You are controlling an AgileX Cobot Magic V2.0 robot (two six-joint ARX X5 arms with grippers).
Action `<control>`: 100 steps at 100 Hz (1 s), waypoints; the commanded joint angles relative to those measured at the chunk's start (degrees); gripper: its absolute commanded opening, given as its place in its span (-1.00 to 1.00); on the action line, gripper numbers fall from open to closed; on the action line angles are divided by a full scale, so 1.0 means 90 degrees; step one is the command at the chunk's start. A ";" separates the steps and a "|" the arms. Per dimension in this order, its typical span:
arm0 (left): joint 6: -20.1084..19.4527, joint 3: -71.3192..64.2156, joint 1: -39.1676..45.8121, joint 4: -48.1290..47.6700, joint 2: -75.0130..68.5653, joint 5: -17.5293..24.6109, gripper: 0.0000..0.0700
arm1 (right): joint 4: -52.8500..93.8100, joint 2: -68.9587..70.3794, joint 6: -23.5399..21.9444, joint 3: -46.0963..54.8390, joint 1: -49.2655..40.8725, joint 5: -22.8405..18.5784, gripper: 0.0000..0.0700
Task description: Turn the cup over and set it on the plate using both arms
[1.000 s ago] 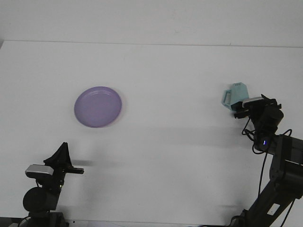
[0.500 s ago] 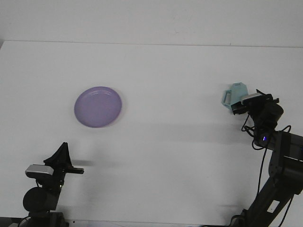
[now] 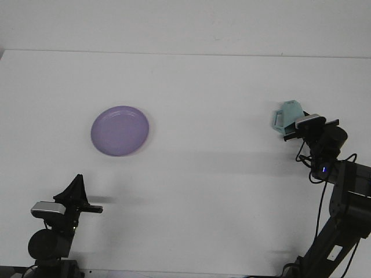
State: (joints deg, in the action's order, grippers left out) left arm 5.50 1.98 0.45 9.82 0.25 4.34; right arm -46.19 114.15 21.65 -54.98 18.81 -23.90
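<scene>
In the front view, a white table (image 3: 191, 191) fills most of the scene, and the purple plate (image 3: 120, 130) lies flat on it as the one fixed landmark, left of the table's middle. Far to the right of the plate, near the table's right side and at about the same depth, is the pale teal cup (image 3: 287, 117). It is tilted rather than standing square, with its handle loop pointing left toward the plate. The cup sits right against the front end of the right gripper (image 3: 294, 130), which partly covers its lower right side; whether the pincer is closed on the cup or merely touching it cannot be told from this angle, since the wrist camera housing and the dark body of the right arm (image 3: 342, 191) hide the fingers. Whether the cup rests on the table or is lifted just off it is also unclear. The right arm rises from the lower right corner, well apart from the plate, with black cables looping beside it. Below and to the left of the plate, near the table's front edge, the left gripper (image 3: 78, 194) points upward with its dark fingers meeting in a narrow peak, clenched and holding nothing, well apart from both plate and cup.
</scene>
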 commanded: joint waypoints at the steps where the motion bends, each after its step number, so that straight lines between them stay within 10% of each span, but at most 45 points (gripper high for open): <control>1: 0.0017 -0.0129 -0.0010 0.0075 -0.0002 0.0015 -0.97 | 0.0017 -0.0061 -0.0741 -0.0129 0.0002 -0.0087 -0.97; 27: 0.0019 -0.0107 -0.0010 0.0112 -0.0002 0.0015 -0.97 | 0.1649 -0.1457 -0.1532 -0.0129 -0.0219 -0.0087 -0.98; 56: 0.0019 -0.0056 -0.0010 0.0112 -0.0002 0.0015 -0.97 | 0.4932 -0.4048 -0.2793 -0.0129 -0.1078 0.1066 -0.98; 100: 0.0019 -0.0056 -0.0010 0.0109 -0.0002 0.0015 -0.97 | 1.0287 -0.5127 -0.3075 -0.1406 -0.3774 0.1338 -0.98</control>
State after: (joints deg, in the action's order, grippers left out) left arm 5.50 2.00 0.45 10.00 0.25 4.34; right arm 42.41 65.84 -4.89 -65.28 -11.81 -11.97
